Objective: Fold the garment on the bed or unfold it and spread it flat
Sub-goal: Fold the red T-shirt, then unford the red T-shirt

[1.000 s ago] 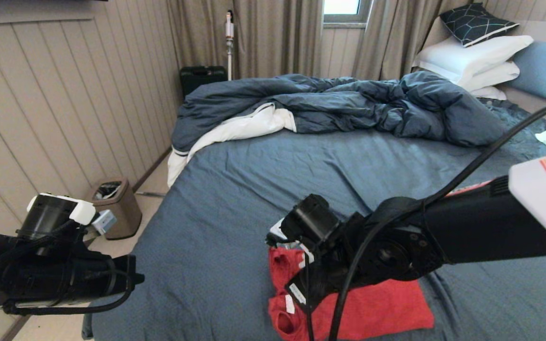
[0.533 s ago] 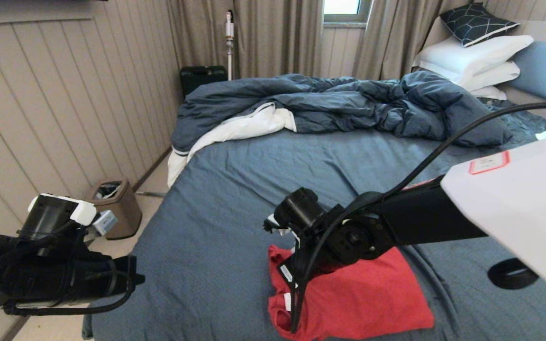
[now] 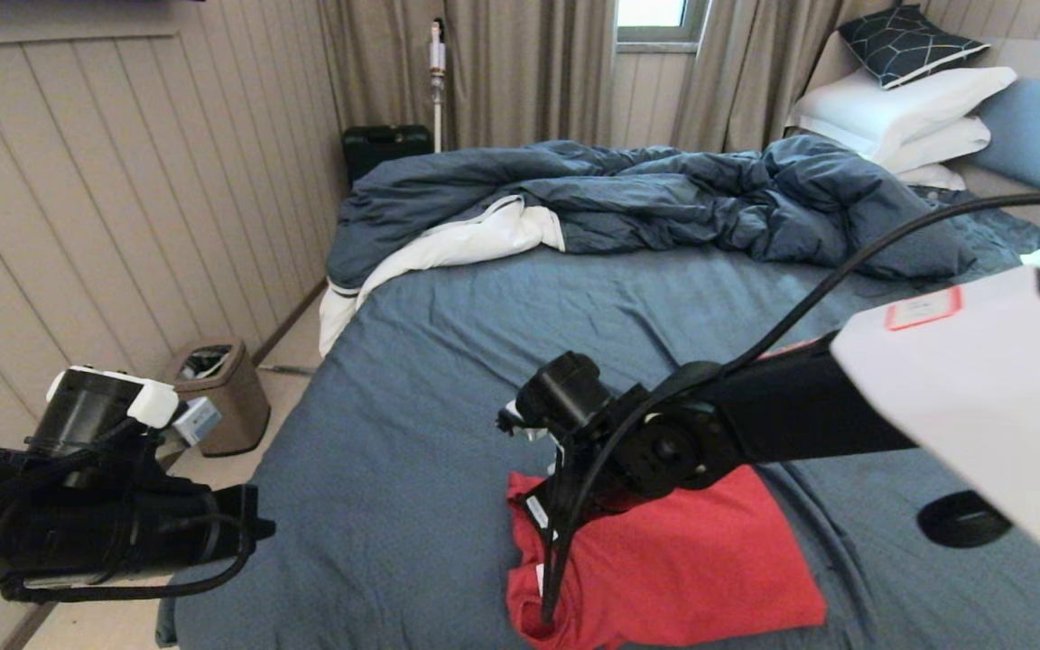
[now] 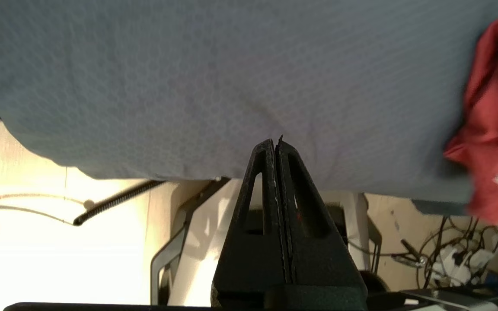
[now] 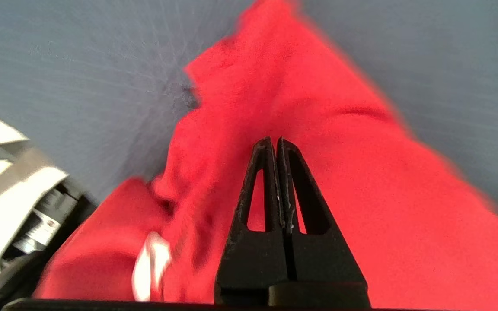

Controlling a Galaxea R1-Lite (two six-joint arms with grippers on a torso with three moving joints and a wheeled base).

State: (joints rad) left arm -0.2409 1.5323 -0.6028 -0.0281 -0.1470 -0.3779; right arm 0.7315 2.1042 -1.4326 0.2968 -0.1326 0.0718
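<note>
Head view: the garment (image 3: 691,569) is seen lying in a compact folded rectangle on the near part of the bed (image 3: 484,361), suggesting folding is nearly done. The right tool (image 5: 275,144) is held clenched and empty above it; the left tool (image 4: 276,144), likewise clenched, is parked beside the bed edge.
</note>
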